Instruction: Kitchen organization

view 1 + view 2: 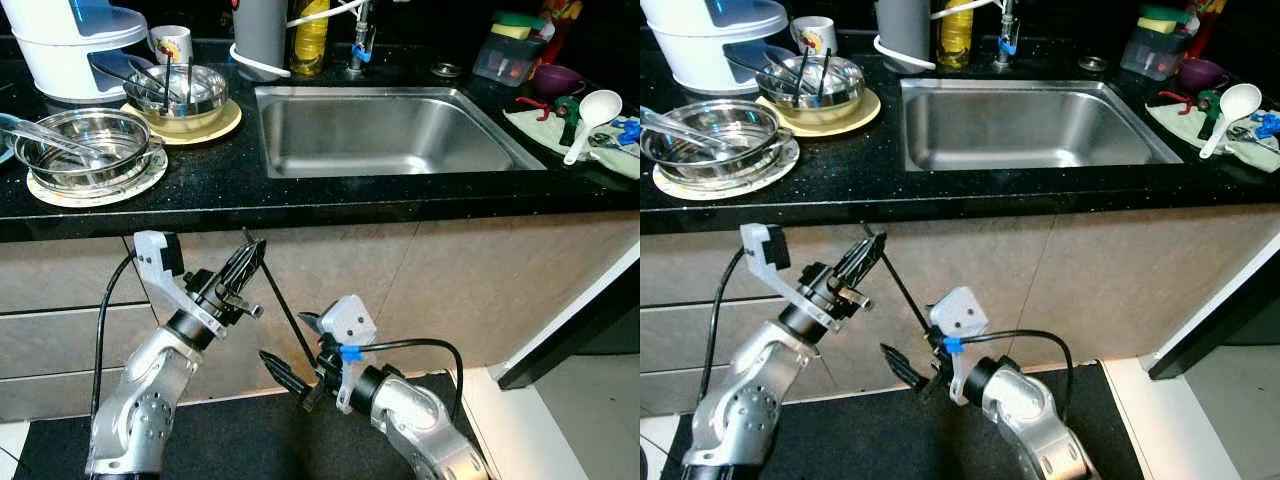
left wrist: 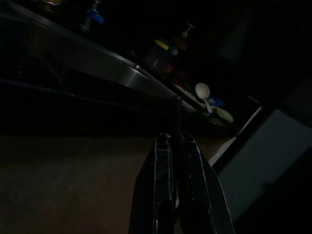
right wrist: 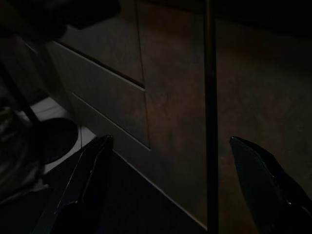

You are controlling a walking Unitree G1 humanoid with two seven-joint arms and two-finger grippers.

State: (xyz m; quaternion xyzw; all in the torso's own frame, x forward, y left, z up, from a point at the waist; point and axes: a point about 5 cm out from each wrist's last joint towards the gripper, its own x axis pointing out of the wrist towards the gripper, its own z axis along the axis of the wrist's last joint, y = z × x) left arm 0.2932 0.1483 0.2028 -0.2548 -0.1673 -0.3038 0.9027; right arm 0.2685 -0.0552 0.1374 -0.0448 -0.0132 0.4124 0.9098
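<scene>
Near, below the desk [image 1: 330, 195] edge, the right claw [image 1: 290, 365] hangs spread around a thin black rod [image 1: 283, 305], not touching it. The left claw [image 1: 243, 268] pinches the rod's upper end. Farther, 2 steel bowls [image 1: 85, 145] sit left of the sink [image 1: 385, 130].

A thin black rod [image 1: 283, 308], likely a chopstick, is pinched near its upper end between the closed fingers of the left claw [image 1: 250, 262], below the table's front edge [image 1: 300, 205]. It slants from there down toward five o'clock, its lower end passing between the spread fingers of the right claw [image 1: 290, 350], which do not touch it. In the right wrist view it shows as a straight dark line [image 3: 210, 117] against the cabinet front.
</scene>
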